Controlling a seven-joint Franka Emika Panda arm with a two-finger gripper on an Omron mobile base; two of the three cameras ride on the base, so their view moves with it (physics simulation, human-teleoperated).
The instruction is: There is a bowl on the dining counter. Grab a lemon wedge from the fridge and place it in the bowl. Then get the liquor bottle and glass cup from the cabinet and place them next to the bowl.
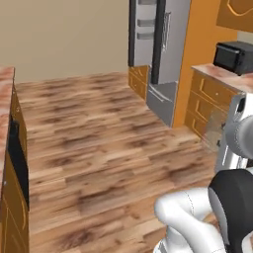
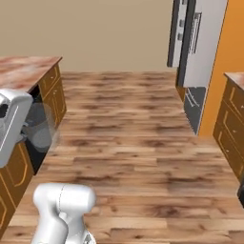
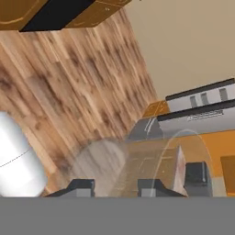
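Right, the gripper (image 3: 114,187) is pinching the glass cup (image 3: 137,165) as it's riding above the wooden floor (image 1: 99,138), fridge (image 1: 163,44) off behind. Judging by this, the cup's delivery to the bowl is pending; the rest I can't tell.

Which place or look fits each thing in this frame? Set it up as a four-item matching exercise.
Things:
1. glass cup
2. fridge
3. microwave
4. floor

Descriptions:
A. wooden planks
B. sits on a counter
C. held in the gripper
D. tall and grey

Pairs: 1-C, 2-D, 3-B, 4-A
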